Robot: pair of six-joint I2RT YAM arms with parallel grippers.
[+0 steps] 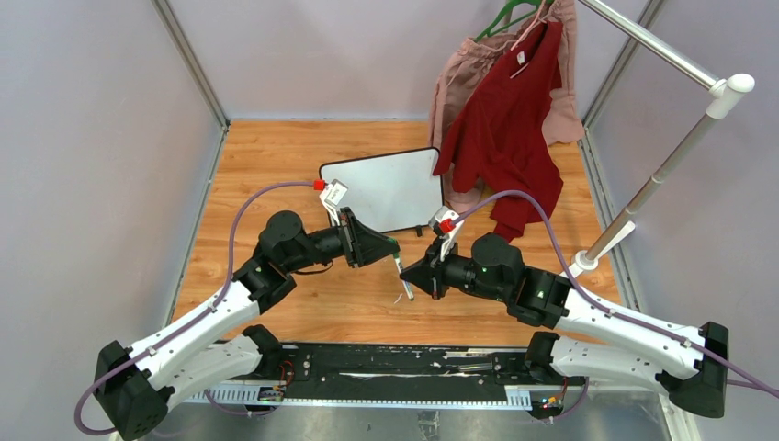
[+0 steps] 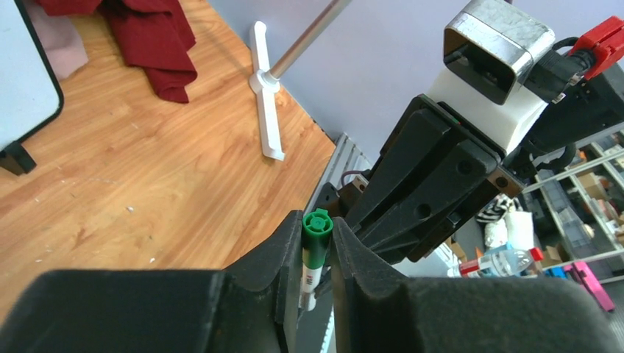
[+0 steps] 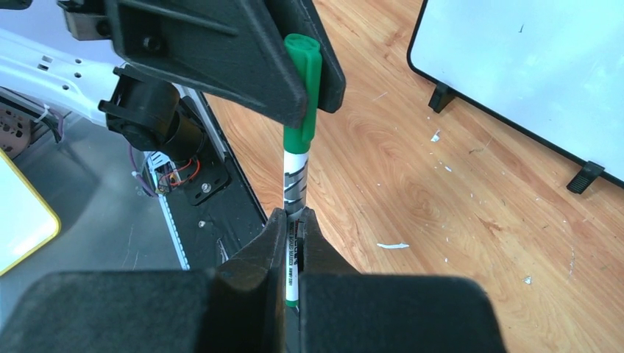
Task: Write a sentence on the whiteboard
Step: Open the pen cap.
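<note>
The whiteboard [image 1: 386, 188] stands on the wooden floor behind both grippers; it also shows in the right wrist view [image 3: 530, 66] and at the left wrist view's edge [image 2: 22, 73]. Its surface is blank, and no sentence shows on it. A green-capped marker [image 1: 401, 276] hangs between the grippers. My left gripper [image 1: 393, 246] is shut on the marker's green cap [image 2: 316, 235]. My right gripper [image 1: 411, 276] is shut on the white barrel [image 3: 298, 169] below the cap. In each wrist view the jaws press on the marker [image 2: 318, 243] [image 3: 294, 220].
A red garment [image 1: 505, 129] and a pink one hang from a metal rack [image 1: 661, 175] at the back right, draping over the board's right corner. The rack's white foot [image 2: 265, 95] lies on the floor. A black base rail [image 1: 395, 363] runs along the near edge.
</note>
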